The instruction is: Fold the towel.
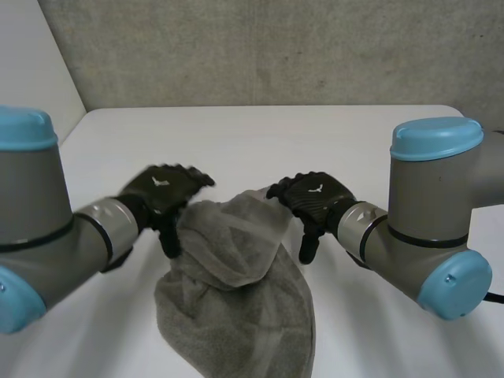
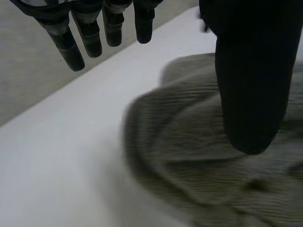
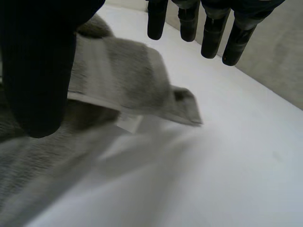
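A grey towel (image 1: pixel 236 299) lies crumpled on the white table, bunched into a heap at the front middle. My left hand (image 1: pixel 161 189) hovers at the heap's far left edge, fingers straight and spread, thumb pointing down beside the cloth. In the left wrist view the thumb (image 2: pixel 251 94) stands over the towel (image 2: pixel 199 165) with the fingers (image 2: pixel 75 42) apart from it, holding nothing. My right hand (image 1: pixel 311 197) is at the towel's far right edge, also open. In the right wrist view a folded towel corner (image 3: pixel 128 80) with a white label (image 3: pixel 128 123) lies under the thumb (image 3: pixel 38 71).
The white table (image 1: pixel 260 134) stretches from the towel back to a grey wall (image 1: pixel 276 47). Both arms come in from the front corners, with their elbows low on either side of the towel.
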{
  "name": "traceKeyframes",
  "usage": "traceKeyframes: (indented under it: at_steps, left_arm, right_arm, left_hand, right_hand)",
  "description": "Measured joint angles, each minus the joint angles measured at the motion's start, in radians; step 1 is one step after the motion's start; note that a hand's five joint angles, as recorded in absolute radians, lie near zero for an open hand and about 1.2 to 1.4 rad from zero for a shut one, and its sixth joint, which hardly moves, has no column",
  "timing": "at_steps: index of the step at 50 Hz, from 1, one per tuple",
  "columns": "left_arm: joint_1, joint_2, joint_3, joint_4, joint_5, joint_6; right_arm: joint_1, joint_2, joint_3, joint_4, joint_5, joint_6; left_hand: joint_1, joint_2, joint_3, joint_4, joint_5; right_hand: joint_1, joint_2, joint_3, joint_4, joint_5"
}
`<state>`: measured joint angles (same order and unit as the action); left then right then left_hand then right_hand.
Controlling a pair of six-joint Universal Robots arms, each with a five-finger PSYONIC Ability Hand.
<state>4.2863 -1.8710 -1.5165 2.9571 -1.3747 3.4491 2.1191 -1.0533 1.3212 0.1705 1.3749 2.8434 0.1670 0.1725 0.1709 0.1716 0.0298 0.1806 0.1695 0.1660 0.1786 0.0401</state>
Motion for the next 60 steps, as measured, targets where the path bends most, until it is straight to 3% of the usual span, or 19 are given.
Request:
traceKeyframes:
  at_steps: [2,9,18,30,39,43,49,54,60]
  left_arm:
    - [-0.023,0.006,-0.026,0.010,0.040,-0.003]
    - [-0.071,0.008,-0.031,0.054,0.103,0.000]
    - [-0.128,-0.049,0.043,0.058,0.126,0.065]
    - [-0.226,-0.249,0.184,0.006,0.111,0.262]
    - [-0.233,-0.325,0.278,-0.009,0.000,0.289]
    - [-0.228,-0.335,0.325,-0.004,-0.146,0.318]
    - [-0.199,-0.312,0.342,-0.001,-0.267,0.362]
    - [-0.157,-0.246,0.335,0.003,-0.306,0.350]
    - [-0.103,-0.146,0.320,0.012,-0.314,0.192]
  right_arm:
    - [-0.015,-0.016,-0.006,-0.008,0.054,0.001]
    - [-0.101,-0.089,0.027,-0.007,0.121,0.002]
    - [-0.188,-0.140,0.215,-0.038,0.115,-0.029]
    - [-0.293,-0.185,0.362,-0.145,0.098,-0.088]
    - [-0.302,-0.190,0.385,-0.148,0.067,-0.085]
    - [-0.292,-0.189,0.384,-0.145,0.045,-0.081]
    - [-0.254,-0.184,0.366,-0.147,0.037,-0.076]
    - [-0.211,-0.170,0.334,-0.151,0.038,-0.066]
    - [-0.153,-0.136,0.266,-0.152,0.038,0.017]
  left_hand:
    - [0.000,0.000,0.000,0.000,0.000]
    - [0.032,0.026,0.027,0.026,0.000]
    - [0.049,0.045,0.046,0.045,0.007]
    - [0.077,0.071,0.071,0.071,0.036]
    - [0.632,0.626,0.626,0.615,0.579]
    - [0.932,0.947,0.944,0.947,0.900]
    - [0.986,1.022,1.016,1.023,0.960]
    - [0.986,1.036,1.030,1.038,0.971]
    - [0.986,1.042,1.042,1.044,0.977]
  right_hand:
    - [0.000,0.000,0.000,0.000,0.000]
    - [0.000,0.000,0.000,0.000,0.000]
    - [0.000,0.000,0.000,0.000,0.000]
    - [0.000,0.000,0.000,0.000,0.000]
    - [0.000,0.000,0.000,0.000,0.000]
    - [0.000,0.000,0.000,0.000,0.000]
    - [0.000,0.000,0.000,0.000,0.000]
    - [0.000,0.000,0.000,0.000,0.000]
    - [0.000,0.000,0.000,0.000,0.000]
